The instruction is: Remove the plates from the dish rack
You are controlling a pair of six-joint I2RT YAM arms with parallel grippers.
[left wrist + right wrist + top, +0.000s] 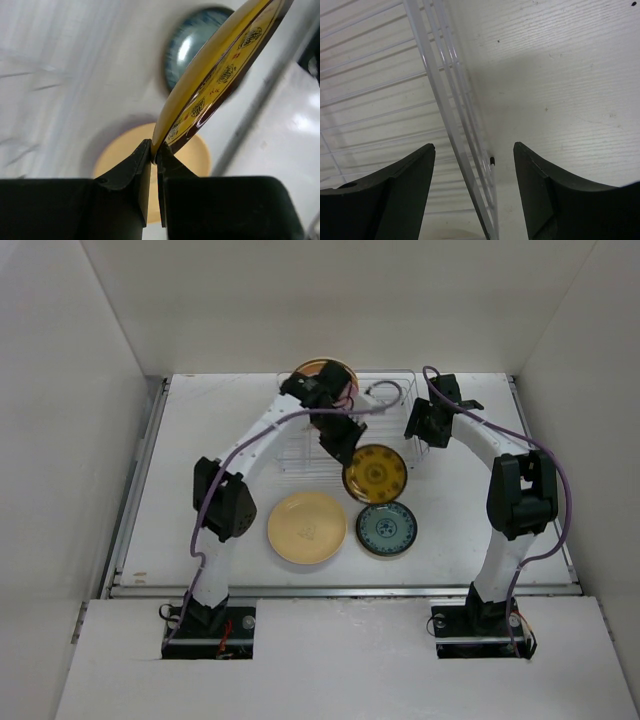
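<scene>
My left gripper (348, 457) (155, 152) is shut on the rim of a dark plate with a gold-patterned centre (375, 472) (220, 75), holding it tilted above the table just in front of the wire dish rack (385, 410). Under it lie a pale yellow plate (307, 527) (117, 157) and a blue-patterned plate (387, 530) (190, 45). Another plate (325, 373) stands at the rack's back left, partly hidden by my left arm. My right gripper (424, 426) (474, 150) is open, its fingers on either side of the rack's right wall (452, 115) without touching it.
White walls enclose the table on three sides. The purple cable (545, 455) loops beside my right arm. The rack's wire floor (365, 100) fills the left of the right wrist view, with bare table (560, 75) to its right.
</scene>
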